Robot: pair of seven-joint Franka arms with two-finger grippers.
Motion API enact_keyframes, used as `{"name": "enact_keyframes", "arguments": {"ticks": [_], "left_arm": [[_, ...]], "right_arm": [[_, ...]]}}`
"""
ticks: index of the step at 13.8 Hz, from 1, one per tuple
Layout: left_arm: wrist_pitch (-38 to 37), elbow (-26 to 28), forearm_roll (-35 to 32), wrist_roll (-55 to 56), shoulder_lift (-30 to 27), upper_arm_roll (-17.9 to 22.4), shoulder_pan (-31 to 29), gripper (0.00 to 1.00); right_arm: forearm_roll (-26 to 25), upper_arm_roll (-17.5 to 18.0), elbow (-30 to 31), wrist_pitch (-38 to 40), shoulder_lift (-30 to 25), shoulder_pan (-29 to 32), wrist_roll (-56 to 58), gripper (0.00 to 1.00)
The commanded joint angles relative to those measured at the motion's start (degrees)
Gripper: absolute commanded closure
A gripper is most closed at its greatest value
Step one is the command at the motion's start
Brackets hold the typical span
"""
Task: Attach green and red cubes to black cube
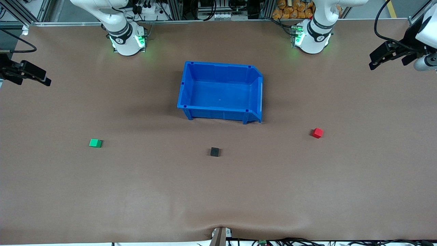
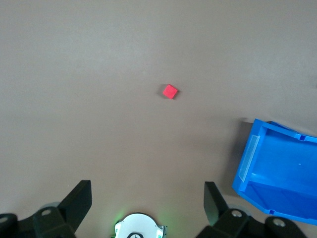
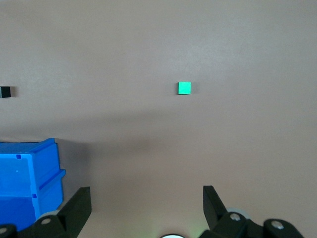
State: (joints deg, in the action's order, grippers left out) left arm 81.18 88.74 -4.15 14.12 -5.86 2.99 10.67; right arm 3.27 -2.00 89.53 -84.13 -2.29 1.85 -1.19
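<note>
Three small cubes lie apart on the brown table. The black cube sits mid-table, nearer the front camera than the bin. Toward the right arm's end lies the green cube; the red cube lies toward the left arm's end. My left gripper hangs open and empty high over the left arm's end of the table. Over the right arm's end, my right gripper is likewise open, holding nothing. Both are far from the cubes.
An empty blue bin stands mid-table between the arm bases and the black cube. The two white arm bases stand along the table's edge. A small bracket sits at the edge nearest the front camera.
</note>
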Motion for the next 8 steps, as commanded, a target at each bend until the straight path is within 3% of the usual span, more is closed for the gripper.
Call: {"name": "enact_keyframes", "arguments": {"ticks": [1, 8], "left_arm": [[-0.68, -1.29, 0.11, -1.11, 0.67, 0.09, -0.04, 0.0], [-0.68, -1.29, 0.2, -0.76, 2.08, 0.35, -0.12, 0.0]], "right_arm": [[-0.9, 0.86, -0.75, -0.94, 0.1, 1.13, 0.83, 0.0], [-0.63, 0.68, -0.76, -1.65, 0.18, 0.96, 0.84, 0.0]]}}
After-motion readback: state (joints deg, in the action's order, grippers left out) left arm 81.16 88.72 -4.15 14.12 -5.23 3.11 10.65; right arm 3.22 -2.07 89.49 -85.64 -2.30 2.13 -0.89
